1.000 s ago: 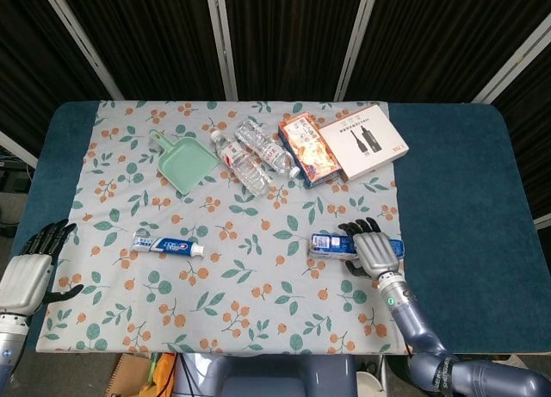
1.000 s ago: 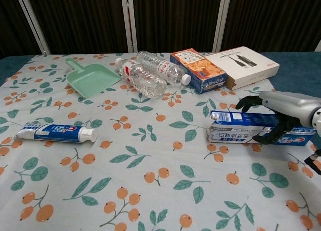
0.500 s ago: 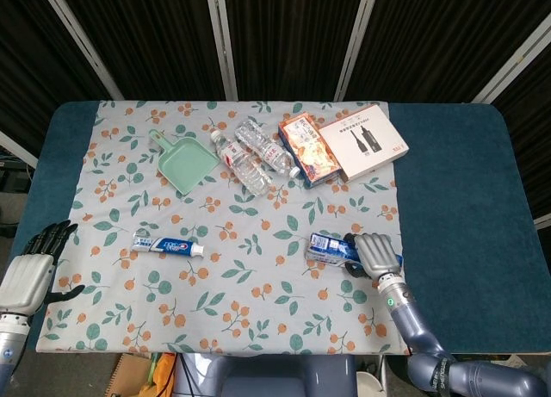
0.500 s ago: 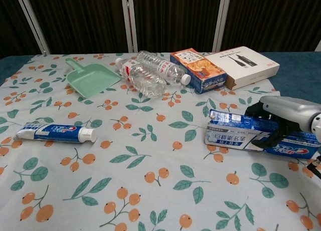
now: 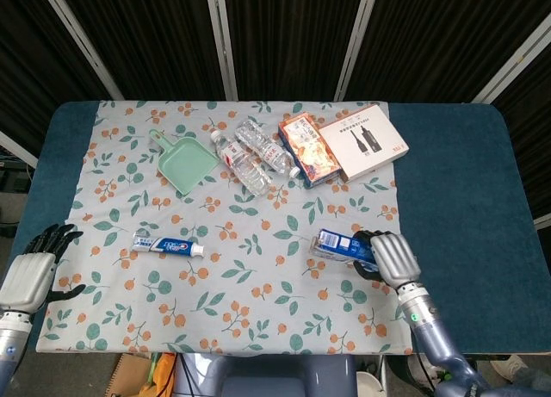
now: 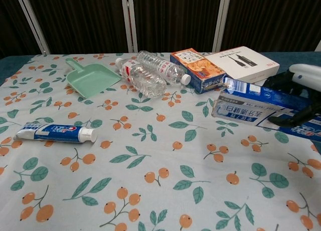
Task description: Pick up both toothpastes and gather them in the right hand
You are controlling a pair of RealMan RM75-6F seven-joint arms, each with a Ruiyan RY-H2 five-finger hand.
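Your right hand point(image 5: 390, 257) is gripping boxed toothpaste point(image 6: 256, 109), carrying it clear of floral cloth point(image 5: 258, 276); box is jutting toward table centre from the fingers. Your left hand point(image 5: 33, 272) is hovering off cloth's left edge, fingers spread, grasping nothing. Toothpaste tube point(image 5: 168, 245) is lying flat on cloth, long axis running left-right, cap pointing toward centre. Tube is sitting well apart from right hand, much nearer left hand. Judging left hand better placed for tube pickup, then handing across.
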